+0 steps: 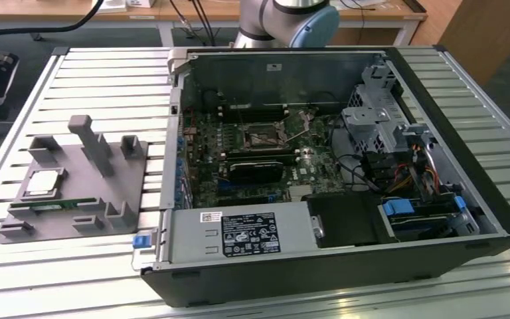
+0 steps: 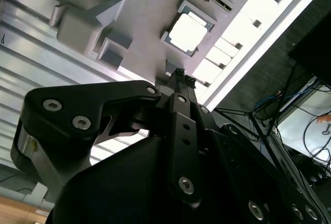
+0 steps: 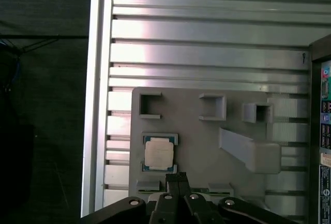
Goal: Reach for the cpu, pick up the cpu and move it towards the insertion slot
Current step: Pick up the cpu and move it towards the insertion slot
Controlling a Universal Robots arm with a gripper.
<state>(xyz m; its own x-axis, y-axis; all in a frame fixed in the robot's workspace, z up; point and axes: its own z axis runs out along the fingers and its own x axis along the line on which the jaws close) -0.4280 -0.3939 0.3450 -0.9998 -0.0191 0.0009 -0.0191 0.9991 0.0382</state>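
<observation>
The cpu, a small square chip with a silvery top, lies flat in a pocket of the grey fixture plate at the exterior view's left. Both wrist views look down on the cpu from above. My gripper hovers over the fixture plate beside the chip, apart from it, its black fingers shut together and holding nothing. The insertion slot, a dark square socket in a metal bracket, sits on the motherboard inside the open computer case.
The open computer case stands to the exterior view's right of the fixture, with a labelled power supply at its front. A green memory stick lies on the fixture below the cpu. Grey posts rise from the plate. The slatted metal table carries everything.
</observation>
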